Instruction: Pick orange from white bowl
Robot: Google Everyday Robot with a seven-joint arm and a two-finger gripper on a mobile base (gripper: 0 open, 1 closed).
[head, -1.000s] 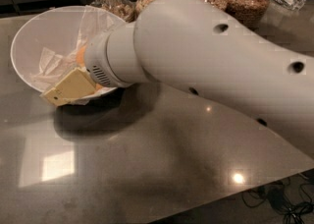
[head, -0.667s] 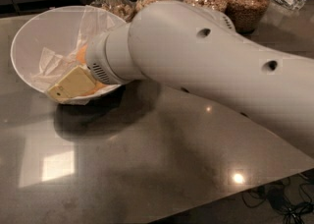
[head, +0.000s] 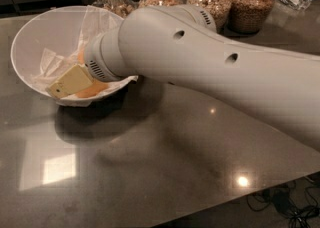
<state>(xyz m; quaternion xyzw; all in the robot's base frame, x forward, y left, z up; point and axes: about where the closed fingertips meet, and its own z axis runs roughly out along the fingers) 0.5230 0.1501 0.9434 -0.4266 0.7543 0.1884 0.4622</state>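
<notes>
Grey tabletop (head: 150,167), jars (head: 251,3) on far edge | bowl (head: 42,32) nr far-left corner | orange (head: 94,91) inside on paper (head: 47,63) | gripper (head: 70,82) low in bowl, over orange, set for grasp | clench: can't tell

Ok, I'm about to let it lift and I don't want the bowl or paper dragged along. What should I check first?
1. Is the gripper inside the white bowl? Ok: it sits low at the bowl's near side.
2. Is the orange at the gripper? Ok: orange shows right beside it, under the wrist.
3. Is the orange secured? Cannot tell: the arm hides the contact.
4. Is the crumpled paper free of the gripper? Cannot tell: it lies all around it.
5. Are the glass jars out of the way? Ok: they stand behind the arm, at the back.
6. Is the bowl upright on the table? Ok.
</notes>
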